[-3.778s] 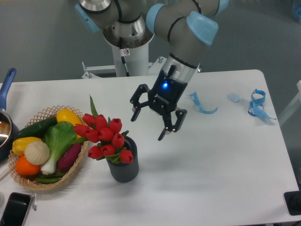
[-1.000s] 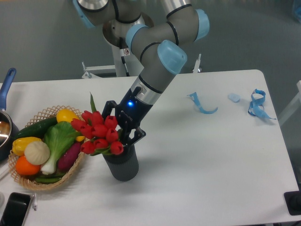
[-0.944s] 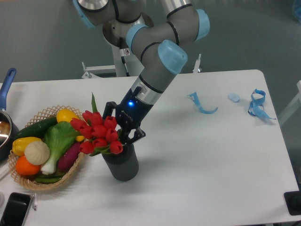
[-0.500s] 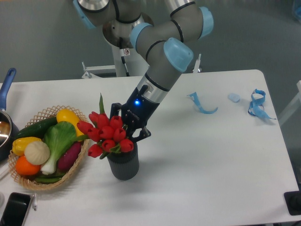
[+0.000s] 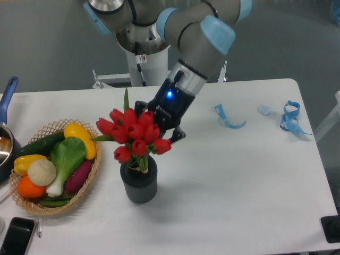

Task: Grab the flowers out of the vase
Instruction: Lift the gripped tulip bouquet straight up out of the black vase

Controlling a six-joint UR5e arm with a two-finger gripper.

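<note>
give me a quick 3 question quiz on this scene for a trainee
1. True or false: the flowers are already fully clear of the vase.
2. What does the gripper hold: A) a pepper B) the flowers C) a blue ribbon?
3. Which side of the picture is the basket of vegetables on?

Key:
1. False; the stems reach down into the vase mouth.
2. B.
3. The left side, beside the vase.

White table (image 5: pixel 249 180) fills near and middle view, rounded far-right corner. Behind it, plain grey-blue wall (image 5: pixel 48 42) far left, grey floor (image 5: pixel 297 37) far right. Even, soft light.
</note>
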